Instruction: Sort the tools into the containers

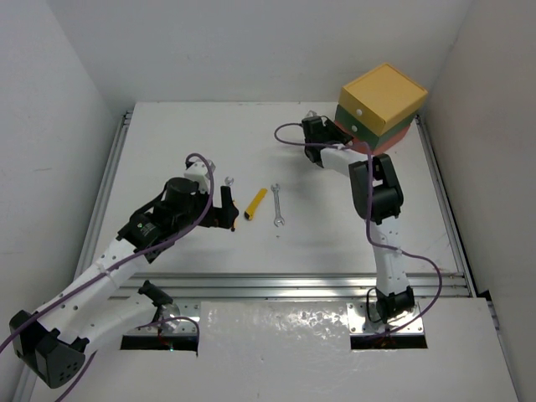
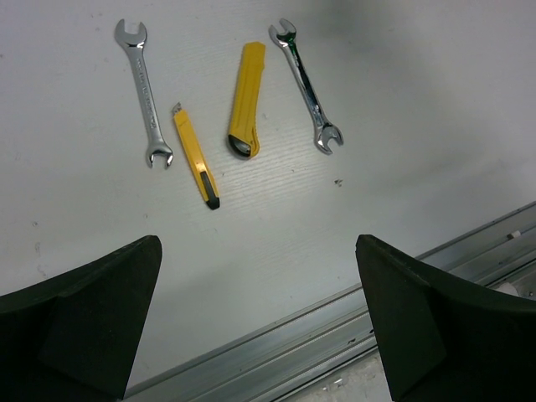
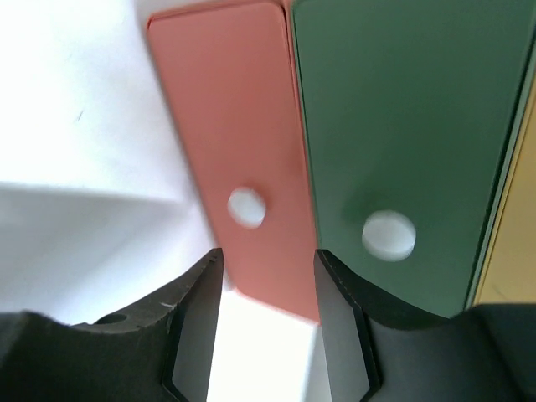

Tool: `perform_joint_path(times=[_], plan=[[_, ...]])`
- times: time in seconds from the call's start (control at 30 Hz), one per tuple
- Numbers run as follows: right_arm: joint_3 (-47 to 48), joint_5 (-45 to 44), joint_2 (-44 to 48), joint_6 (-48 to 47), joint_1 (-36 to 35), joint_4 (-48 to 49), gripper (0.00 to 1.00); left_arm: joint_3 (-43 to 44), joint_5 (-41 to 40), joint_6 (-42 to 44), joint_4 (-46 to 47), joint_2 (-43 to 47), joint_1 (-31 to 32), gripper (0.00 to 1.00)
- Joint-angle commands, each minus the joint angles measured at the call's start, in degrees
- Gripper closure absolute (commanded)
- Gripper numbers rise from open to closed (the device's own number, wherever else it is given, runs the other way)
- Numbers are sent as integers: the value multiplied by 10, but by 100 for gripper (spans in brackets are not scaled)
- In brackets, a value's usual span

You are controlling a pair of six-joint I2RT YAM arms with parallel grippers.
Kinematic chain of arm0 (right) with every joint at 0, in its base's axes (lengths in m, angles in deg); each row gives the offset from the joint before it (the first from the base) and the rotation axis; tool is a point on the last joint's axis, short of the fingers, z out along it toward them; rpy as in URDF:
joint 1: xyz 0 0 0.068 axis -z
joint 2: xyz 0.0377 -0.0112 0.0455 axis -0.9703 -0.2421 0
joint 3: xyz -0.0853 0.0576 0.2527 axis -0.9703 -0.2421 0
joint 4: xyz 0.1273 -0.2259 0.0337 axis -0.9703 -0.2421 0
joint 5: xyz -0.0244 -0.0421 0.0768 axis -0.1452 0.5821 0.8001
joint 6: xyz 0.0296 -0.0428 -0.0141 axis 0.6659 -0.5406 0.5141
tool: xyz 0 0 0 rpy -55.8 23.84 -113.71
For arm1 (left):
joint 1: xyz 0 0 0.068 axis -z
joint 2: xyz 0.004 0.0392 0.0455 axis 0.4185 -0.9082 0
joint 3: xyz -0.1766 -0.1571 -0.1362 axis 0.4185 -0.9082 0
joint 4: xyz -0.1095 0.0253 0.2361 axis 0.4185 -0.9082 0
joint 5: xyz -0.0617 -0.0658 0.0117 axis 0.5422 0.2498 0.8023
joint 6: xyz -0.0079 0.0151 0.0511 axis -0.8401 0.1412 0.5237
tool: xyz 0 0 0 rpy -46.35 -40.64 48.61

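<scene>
The left wrist view shows two silver wrenches, a thin yellow-black cutter and a flat yellow cutter lying on the table. My left gripper is open and empty, just short of them. In the top view it hovers by the cutters. The black-green screwdrivers are out of view. The containers stand stacked at the far right. My right gripper is open in front of the red-orange drawer, just short of its white knob. The green drawer is beside it.
An aluminium rail runs across the table's near edge, also seen in the left wrist view. White walls enclose the table on the left, far and right sides. A purple cable loops off the right arm.
</scene>
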Motion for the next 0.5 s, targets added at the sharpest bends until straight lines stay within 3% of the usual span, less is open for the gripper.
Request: perform_joint_path(times=[0.0, 0.2, 0.3, 0.47], plan=[[13, 33, 86, 188, 3, -122, 52, -2, 6, 1, 26, 11, 7, 0], [7, 68, 148, 581, 19, -250, 53, -2, 6, 1, 24, 12, 8, 0], [37, 40, 132, 696, 20, -302, 54, -3, 3, 0, 24, 17, 11, 0], [129, 12, 78, 792, 23, -386, 51, -3, 4, 0, 24, 23, 21, 0]])
